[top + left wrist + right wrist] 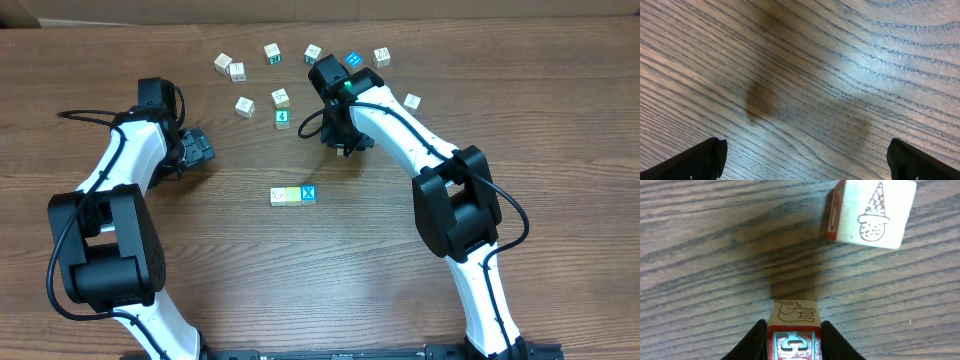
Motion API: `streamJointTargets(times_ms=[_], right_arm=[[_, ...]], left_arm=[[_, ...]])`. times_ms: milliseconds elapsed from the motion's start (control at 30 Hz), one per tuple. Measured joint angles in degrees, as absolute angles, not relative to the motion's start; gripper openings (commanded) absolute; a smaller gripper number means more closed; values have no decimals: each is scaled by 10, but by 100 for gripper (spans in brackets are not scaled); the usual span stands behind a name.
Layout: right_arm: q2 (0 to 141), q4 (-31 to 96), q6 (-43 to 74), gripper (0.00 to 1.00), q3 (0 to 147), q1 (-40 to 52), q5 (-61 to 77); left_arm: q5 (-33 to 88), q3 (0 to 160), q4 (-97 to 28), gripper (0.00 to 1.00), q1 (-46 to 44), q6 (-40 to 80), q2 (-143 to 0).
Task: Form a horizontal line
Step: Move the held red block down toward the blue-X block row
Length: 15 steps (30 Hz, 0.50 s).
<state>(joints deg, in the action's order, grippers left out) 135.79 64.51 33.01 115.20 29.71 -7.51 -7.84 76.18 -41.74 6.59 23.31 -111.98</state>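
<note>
Red-faced cube (792, 314) is sitting pinched between the fingers of the right gripper (794, 330), near the cone-picture cube (872, 212) | white cube (278, 196), pale yellow cube (293, 195) and blue X cube (308, 194) are lying touching in a row at mid-table, well apart from it | left gripper (805, 152) is hanging spread wide over the table (840, 60)

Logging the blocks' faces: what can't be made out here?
- Overhead: the red-faced wooden cube between the right pincer's fingers is hidden beneath the pincer itself.
- Right wrist: that cube's lettered face is cut off by the bottom edge.
- Overhead: the loose wooden cubes' prints are too small.
</note>
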Motion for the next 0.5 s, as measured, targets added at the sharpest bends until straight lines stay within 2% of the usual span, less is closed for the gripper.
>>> streamJointTargets(times_ms=[300,500], right_arm=[[1352,670,330,24,1152,297,-75],[1287,735,339,24,1149,297,-74]], left_arm=[[-78,762,-417,99,66,233,-1120],[-78,762,-417,100,66,233,-1120]])
